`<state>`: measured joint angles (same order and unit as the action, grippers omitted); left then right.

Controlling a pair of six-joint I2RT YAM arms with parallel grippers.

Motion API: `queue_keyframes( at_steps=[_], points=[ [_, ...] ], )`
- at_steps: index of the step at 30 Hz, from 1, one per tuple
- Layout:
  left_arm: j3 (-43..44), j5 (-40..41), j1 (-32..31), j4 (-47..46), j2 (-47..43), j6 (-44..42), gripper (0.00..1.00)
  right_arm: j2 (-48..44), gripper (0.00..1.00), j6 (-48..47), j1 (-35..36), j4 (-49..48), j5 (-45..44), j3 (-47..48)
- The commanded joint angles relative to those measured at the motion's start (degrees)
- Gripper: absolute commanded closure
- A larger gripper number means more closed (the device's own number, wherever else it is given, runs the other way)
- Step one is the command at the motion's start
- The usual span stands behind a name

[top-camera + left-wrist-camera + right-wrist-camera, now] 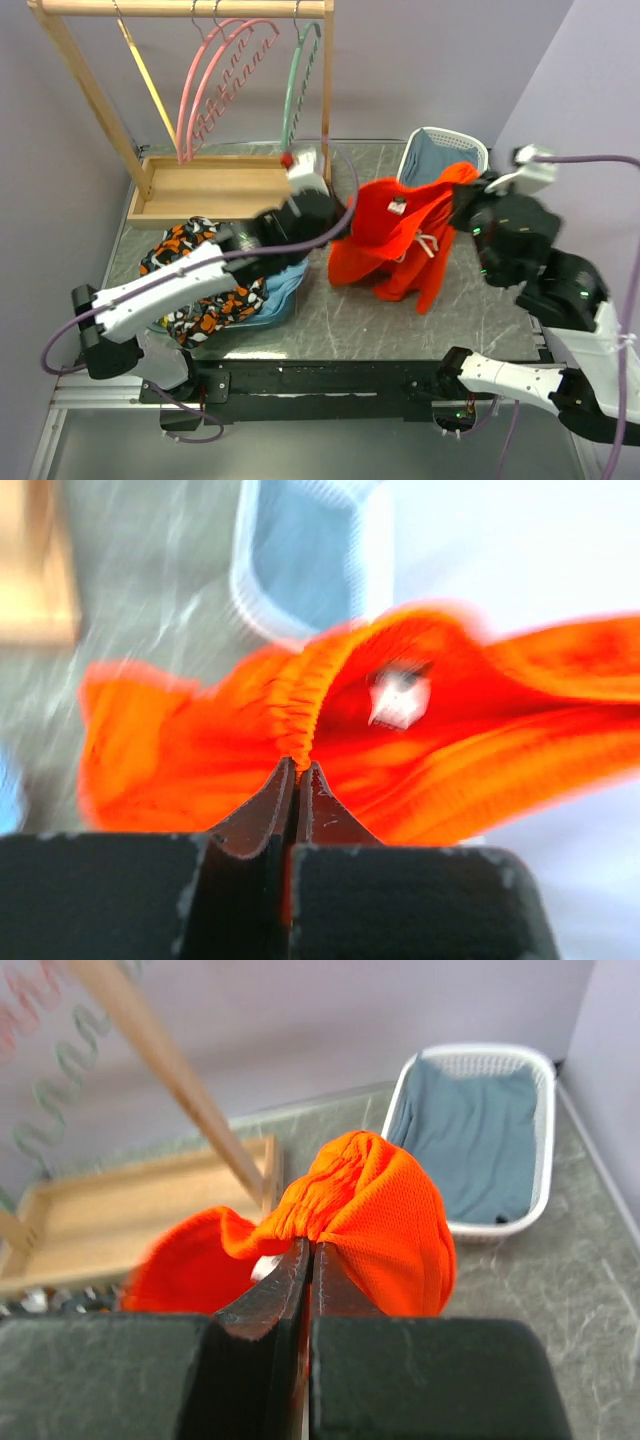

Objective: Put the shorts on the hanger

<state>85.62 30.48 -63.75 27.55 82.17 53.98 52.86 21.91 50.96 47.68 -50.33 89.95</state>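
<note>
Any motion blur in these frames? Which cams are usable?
Left wrist: heavy motion blur, shorts and basket smeared, only the left gripper sharp. Right wrist: shorts crisp, rack behind soft. Top external: mostly sharp, left arm slightly smeared near its wrist.

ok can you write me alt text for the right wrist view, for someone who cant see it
The right gripper is shut on a bunched fold of the bright orange-red shorts, seen close up. Behind them, a white basket holding a blue garment sits at right on the grey table, with a wooden tray and a slanted rack post at left.
</note>
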Motion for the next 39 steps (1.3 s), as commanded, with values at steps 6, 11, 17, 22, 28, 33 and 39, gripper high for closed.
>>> queue_keyframes(
  at_steps=[6,11,17,22,28,33,39],
  points=[
    [52.25,7.65,-3.75,23.94,14.05,-14.25,0.99,6.89,1.00,-7.77,-6.22,-2.86,7.16,21.92],
    [31.32,2.05,2.39,17.73,5.48,-9.95,0.99,5.77,1.00,-3.90,-8.59,-3.29,13.13,11.86],
    [2.21,-2.44,3.98,7.79,-4.29,-5.38,0.99,-3.37,1.00,3.66,-15.88,-9.61,23.06,-16.88],
    [-16.00,-6.92,7.05,-0.37,-6.85,-4.14,0.99,-4.88,1.00,7.97,-21.16,-17.08,35.62,-37.18],
    [-19.54,-8.78,8.20,-2.16,-10.45,-8.45,0.50,-3.20,0.96,8.67,-21.34,-19.29,38.64,-41.79],
    [-14.71,-8.86,8.11,3.03,-16.15,-11.51,0.24,-1.71,0.89,8.06,-21.25,-19.47,39.25,-41.17],
    [-2.94,-1.67,8.20,5.49,-20.83,-17.05,0.18,-0.39,0.82,7.53,-21.34,-20.08,40.22,-40.91]
  ],
)
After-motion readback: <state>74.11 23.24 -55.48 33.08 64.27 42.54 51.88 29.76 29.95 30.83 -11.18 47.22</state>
